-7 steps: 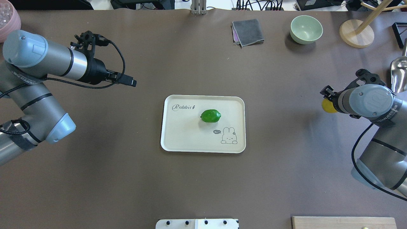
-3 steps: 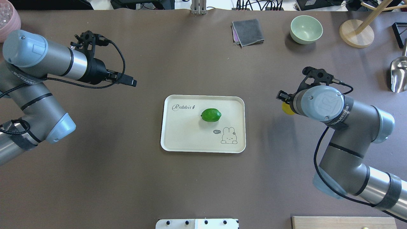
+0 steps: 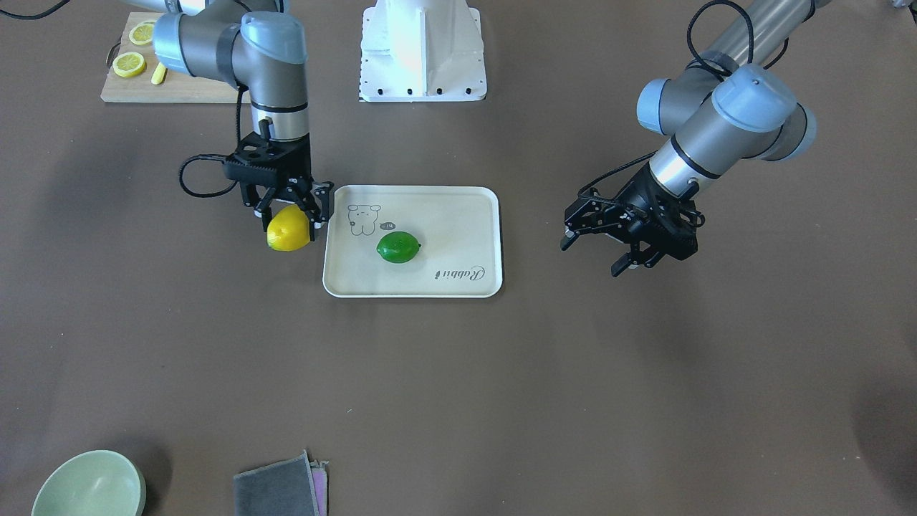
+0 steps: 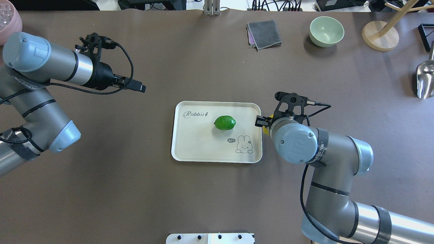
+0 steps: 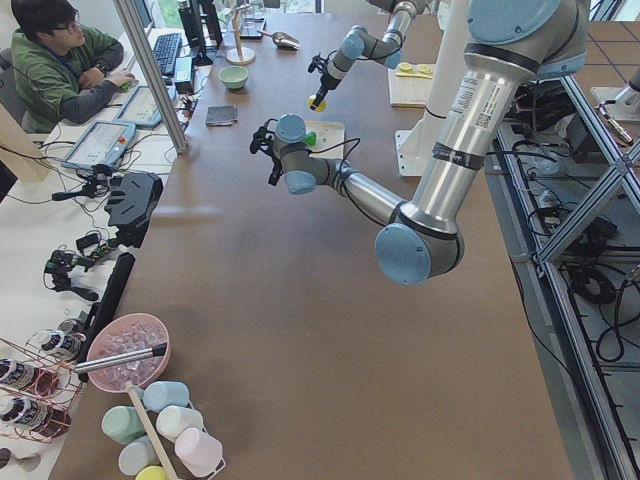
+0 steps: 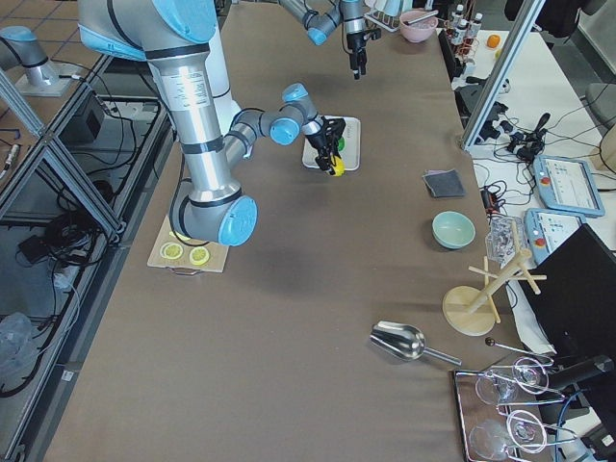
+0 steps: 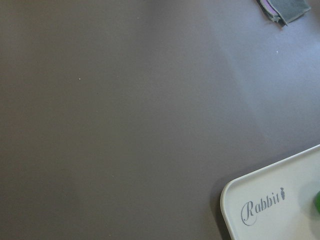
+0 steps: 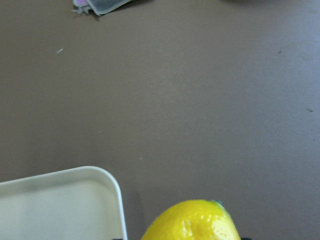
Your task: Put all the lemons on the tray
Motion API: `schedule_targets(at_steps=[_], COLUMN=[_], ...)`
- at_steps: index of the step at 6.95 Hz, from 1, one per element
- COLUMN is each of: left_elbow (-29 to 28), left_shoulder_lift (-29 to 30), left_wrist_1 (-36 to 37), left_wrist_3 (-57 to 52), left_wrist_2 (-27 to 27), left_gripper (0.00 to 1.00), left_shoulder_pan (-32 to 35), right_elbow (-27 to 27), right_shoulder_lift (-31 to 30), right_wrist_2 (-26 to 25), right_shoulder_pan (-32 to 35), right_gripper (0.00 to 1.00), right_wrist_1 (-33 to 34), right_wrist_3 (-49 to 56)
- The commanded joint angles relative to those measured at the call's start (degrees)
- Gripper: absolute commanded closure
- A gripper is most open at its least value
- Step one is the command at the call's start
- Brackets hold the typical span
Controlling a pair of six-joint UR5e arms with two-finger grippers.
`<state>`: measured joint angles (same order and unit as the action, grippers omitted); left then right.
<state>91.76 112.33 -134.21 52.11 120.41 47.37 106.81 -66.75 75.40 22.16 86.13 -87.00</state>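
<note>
The cream tray [image 3: 444, 215] lies mid-table, and the green lemon [image 3: 398, 246] rests on its middle; both show from overhead, the tray [image 4: 196, 142] and the lemon [image 4: 224, 123]. My right gripper [image 3: 288, 215] is shut on the yellow lemon [image 3: 289, 229] and holds it above the table just outside the tray's short edge by the drawing. The right wrist view shows that lemon [image 8: 192, 222] beside the tray's corner [image 8: 60, 205]. My left gripper [image 3: 609, 251] is open and empty, above the table well off the tray's other short edge.
A wooden cutting board [image 3: 143, 72] with lemon slices lies near the robot's base. At the far edge are a green bowl [image 4: 326, 31], a grey cloth [image 4: 264, 34] and a wooden stand [image 4: 379, 35]. A metal scoop [image 4: 423, 81] lies far right.
My right arm has swung in from the table's right side to the tray's edge, carrying the yellow lemon. The left arm and the green lemon have not moved.
</note>
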Motion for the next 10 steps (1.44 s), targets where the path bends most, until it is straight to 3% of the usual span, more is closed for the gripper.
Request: schedule_targets(at_steps=[1, 2, 3, 4, 5, 6, 8, 9, 10], left_elbow=[0.00, -0.09, -0.09, -0.09, -0.18, -0.18, -0.18, 0.00, -0.09], left_shoulder_lift=[0.00, 0.00, 0.00, 0.00, 0.00, 0.00, -0.09, -0.70, -0.45], left_wrist_1=[0.00, 0.00, 0.00, 0.00, 0.00, 0.00, 0.00, 0.00, 0.35], left_wrist_3=[0.01, 0.01, 0.01, 0.01, 0.01, 0.01, 0.01, -0.08, -0.69], left_wrist_2=[0.00, 0.09, 0.00, -0.09, -0.09, -0.17, -0.17, -0.35, 0.26], left_gripper=[0.01, 0.01, 0.01, 0.01, 0.01, 0.01, 0.01, 0.01, 0.01], left_shoulder_pan=[-0.09, -0.09, -0.18, -0.26, -0.35, -0.35, -0.27, -0.35, 0.08], right_elbow=[-0.81, -0.90, -1.94, -1.87, -1.26, 0.75, 7.77, 8.06, 8.06], right_shoulder_lift=[5.12, 6.62, 7.94, 8.04, 8.04, 8.04, 7.34, 5.94, 2.80], right_wrist_2=[-3.23, -3.07, -2.98, -2.89, -1.06, 6.70, 20.86, 30.50, 36.60], right_shoulder_pan=[-4.30, -4.75, -4.67, -4.32, -1.88, 2.75, 14.16, 21.97, 28.66], right_gripper=[1.00, 0.86, 0.15, 0.00, 0.00, 0.00, 0.00, 0.00, 0.00], right_wrist_1=[2.20, 2.20, 2.38, 2.38, 2.38, 2.82, 12.52, 15.71, 15.13], right_wrist_3=[-0.01, -0.27, -0.71, -1.67, -0.90, 1.28, 11.26, 20.03, 29.60])
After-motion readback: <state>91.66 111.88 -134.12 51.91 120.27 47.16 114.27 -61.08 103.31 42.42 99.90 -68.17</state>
